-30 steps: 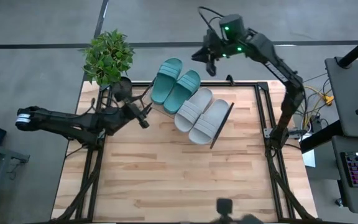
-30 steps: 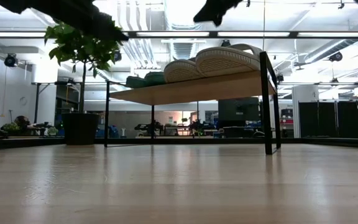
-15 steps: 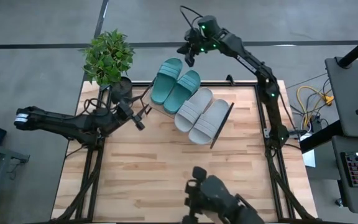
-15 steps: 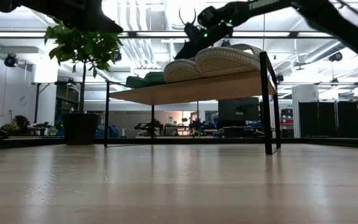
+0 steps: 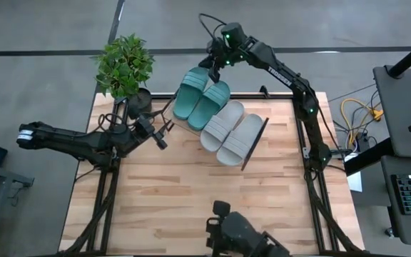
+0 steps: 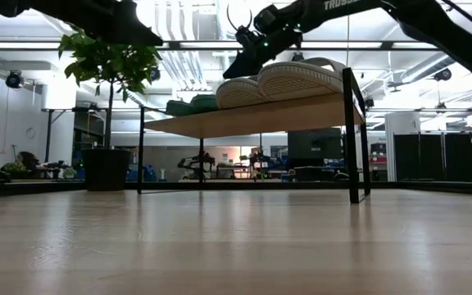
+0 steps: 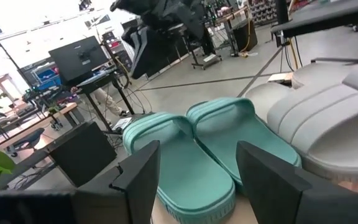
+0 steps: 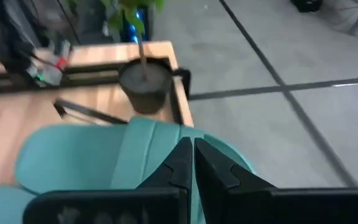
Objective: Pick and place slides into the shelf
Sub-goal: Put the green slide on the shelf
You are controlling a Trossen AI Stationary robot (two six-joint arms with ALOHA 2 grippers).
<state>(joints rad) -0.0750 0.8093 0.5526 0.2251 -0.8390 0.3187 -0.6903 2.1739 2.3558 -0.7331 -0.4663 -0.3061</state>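
Note:
All four slides lie side by side on the slanted shelf (image 5: pixel 255 145), soles on its board (image 6: pixel 252 119). The teal pair (image 5: pixel 200 98) is toward the far left, the grey pair (image 5: pixel 231 131) toward the near right. My right gripper (image 5: pixel 215 68) is shut and hangs over the far end of the teal slides (image 8: pixel 104 155). My left gripper (image 5: pixel 165 133) is open and level at the shelf's left side. It faces the teal pair (image 7: pixel 191 149) from a short way off and touches nothing. My right gripper (image 8: pixel 191 155) points its shut fingers down at the far end of a teal slide (image 8: pixel 145 140). I cannot tell whether the tips touch it; the fingers themselves hide that spot.
A potted plant (image 5: pixel 123 64) stands at the table's far left corner, close to the shelf. A dark object (image 5: pixel 241 235) shows at the table's near edge. The wooden tabletop (image 5: pixel 191 193) lies in front of the shelf. Beyond the far edge is grey floor.
My right arm has swung from beyond the far right of the shelf toward the left and come down over the far end of the teal slides. My left gripper has stayed nearly where it was. The dark object at the near edge has grown larger in view.

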